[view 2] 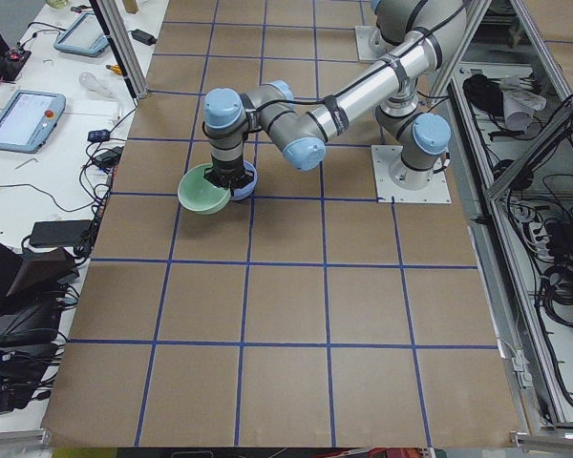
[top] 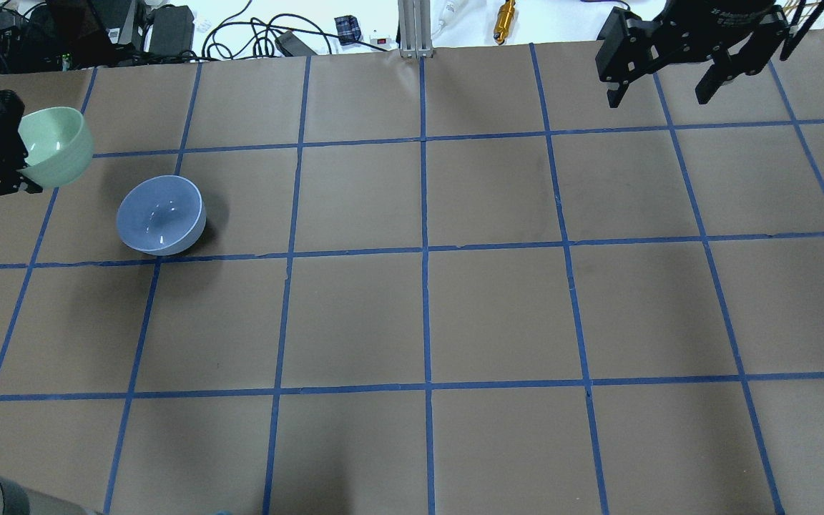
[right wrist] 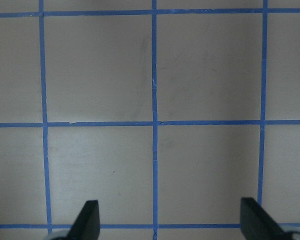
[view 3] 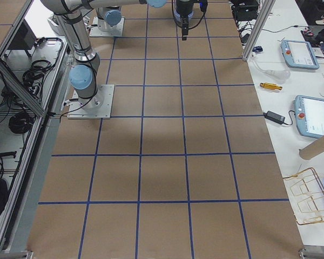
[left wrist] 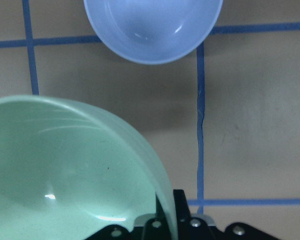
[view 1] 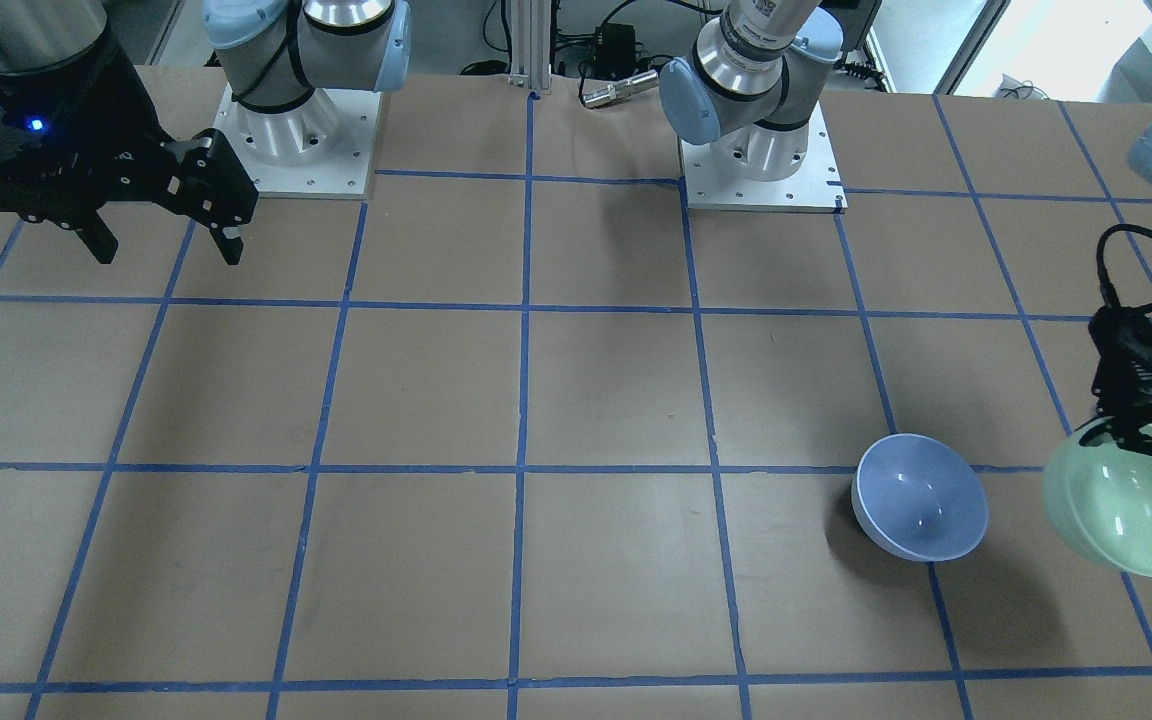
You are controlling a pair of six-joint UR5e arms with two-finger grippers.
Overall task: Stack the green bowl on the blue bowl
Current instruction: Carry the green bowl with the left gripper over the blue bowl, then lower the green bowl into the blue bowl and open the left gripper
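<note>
Two bowls and two grippers, counting from the front-facing camera. Pinching the rim of one round, glossy, mint-green bowl (view 1: 1126, 505) with the left gripper (view 1: 1148, 440), tilted and seemingly lifted off the brown paper-covered table (view 1: 586, 400). Sitting upright just beside it, not touching, one round, glossy, periwinkle-blue bowl (view 1: 921, 497). Hanging spread and empty far across the table, the right gripper (view 1: 166, 250).

Overhead, finding the same count: one green bowl (top: 58, 143) at far left, one blue bowl (top: 160, 214) near it, with the right gripper (top: 659, 99) gaping well apart at top right.

From the left end, partly hiding the blue bowl (view 2: 251, 183) behind the green bowl (view 2: 203, 191) and the left gripper (view 2: 225, 179).

From the right end, showing no bowls at all, only the right gripper (view 3: 183, 24) high at the top edge, too small for judging.

From the left wrist, clamping only a thin edge of the green bowl (left wrist: 65, 175), with the blue bowl (left wrist: 152, 27) ahead. Probably risking a slip or swing on so slick a rim. Likely also risking a knock against the blue bowl's edge if lowering while tilted or off centre, shoving it aside or seating crooked. Risking a bounce if letting go too high.

From the right wrist, showing two fingertips (right wrist: 87, 220) wide apart over bare table and blue tape lines (right wrist: 154, 122), holding nothing.
</note>
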